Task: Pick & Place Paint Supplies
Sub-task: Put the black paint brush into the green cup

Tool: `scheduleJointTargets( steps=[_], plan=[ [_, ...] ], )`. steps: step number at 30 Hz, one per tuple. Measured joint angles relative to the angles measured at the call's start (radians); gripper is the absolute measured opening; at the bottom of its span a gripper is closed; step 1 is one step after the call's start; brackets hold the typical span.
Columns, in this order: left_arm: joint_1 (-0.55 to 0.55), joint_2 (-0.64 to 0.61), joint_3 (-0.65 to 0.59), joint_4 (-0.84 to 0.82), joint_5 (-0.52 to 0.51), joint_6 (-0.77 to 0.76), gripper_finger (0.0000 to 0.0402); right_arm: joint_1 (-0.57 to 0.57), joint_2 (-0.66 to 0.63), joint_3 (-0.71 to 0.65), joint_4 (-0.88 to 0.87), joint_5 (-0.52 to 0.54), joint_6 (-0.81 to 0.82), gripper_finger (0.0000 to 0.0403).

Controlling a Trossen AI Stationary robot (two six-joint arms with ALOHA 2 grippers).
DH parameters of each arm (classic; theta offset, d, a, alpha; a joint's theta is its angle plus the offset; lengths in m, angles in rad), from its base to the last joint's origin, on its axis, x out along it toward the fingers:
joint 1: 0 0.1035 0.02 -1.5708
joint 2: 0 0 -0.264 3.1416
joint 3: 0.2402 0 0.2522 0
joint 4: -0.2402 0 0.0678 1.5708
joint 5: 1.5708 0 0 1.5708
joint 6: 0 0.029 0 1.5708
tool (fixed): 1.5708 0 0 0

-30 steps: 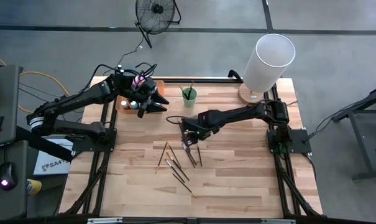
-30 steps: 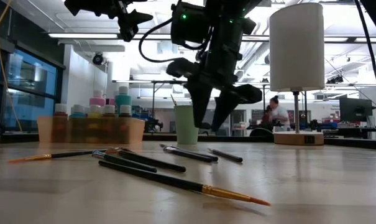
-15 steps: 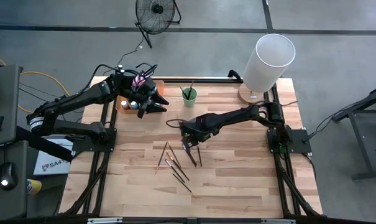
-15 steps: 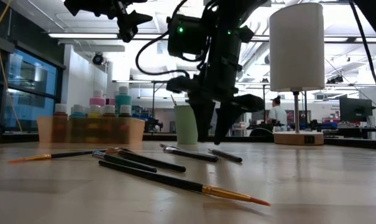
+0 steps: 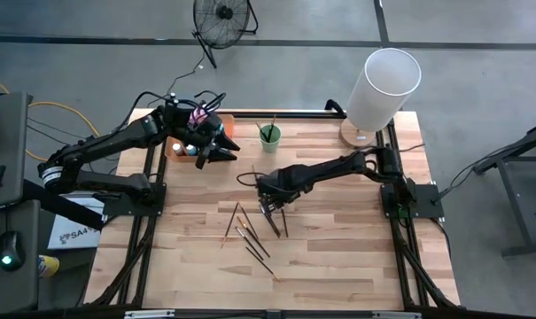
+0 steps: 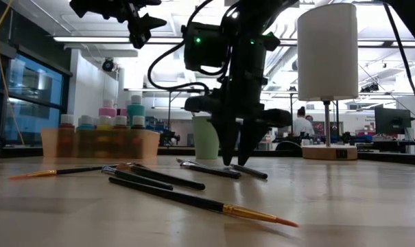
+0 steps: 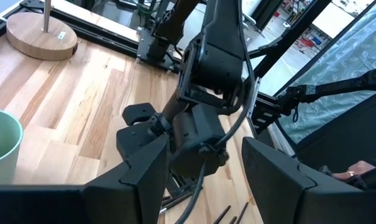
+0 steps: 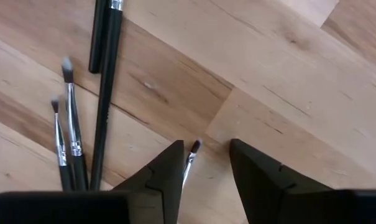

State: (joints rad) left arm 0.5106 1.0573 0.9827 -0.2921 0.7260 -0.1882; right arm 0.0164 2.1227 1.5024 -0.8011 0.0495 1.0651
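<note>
Several thin dark-handled brushes (image 5: 250, 237) lie scattered flat on the wooden table, and they also show as brushes (image 6: 159, 180) in the low view. My right gripper (image 5: 269, 206) points down over them, open, its tips (image 6: 236, 161) low over the table. One small brush (image 8: 191, 152) lies between its two fingers, apart from both. Small paint bottles (image 6: 101, 130) with pale caps stand in the orange tray (image 5: 174, 152), with a taller pink bottle (image 5: 195, 115) among them. My left gripper (image 5: 223, 142) hovers open beside the tray, holding nothing.
A green cup (image 5: 269, 136) with two brushes standing in it sits at the far middle of the table. A tall white cylinder lamp (image 5: 384, 84) on a wooden base stands at the far right corner. Bare wood lies toward the near edge and right side.
My right gripper has come down toward the brushes, from a little above the table to just over it, and has shifted slightly toward the near edge. The brushes have stayed where they were.
</note>
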Motion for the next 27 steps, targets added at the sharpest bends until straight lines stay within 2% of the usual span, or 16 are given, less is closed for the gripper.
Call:
scheduleJointTargets(
  steps=[6,15,27],
  plan=[
    [0.0,0.0,0.0,0.001,0.0,0.0,0.02,0.003,0.007,0.0,-0.007,-0.014,0.002,0.0096],
    [0.0,0.0,0.0,0.001,-0.001,0.001,0.02,0.006,0.009,-0.001,-0.021,-0.052,-0.014,0.001],
    [0.0,0.0,0.0,0.002,-0.001,0.004,0.02,0.006,-0.009,-0.006,-0.024,-0.109,0.022,0.0003]
  ],
)
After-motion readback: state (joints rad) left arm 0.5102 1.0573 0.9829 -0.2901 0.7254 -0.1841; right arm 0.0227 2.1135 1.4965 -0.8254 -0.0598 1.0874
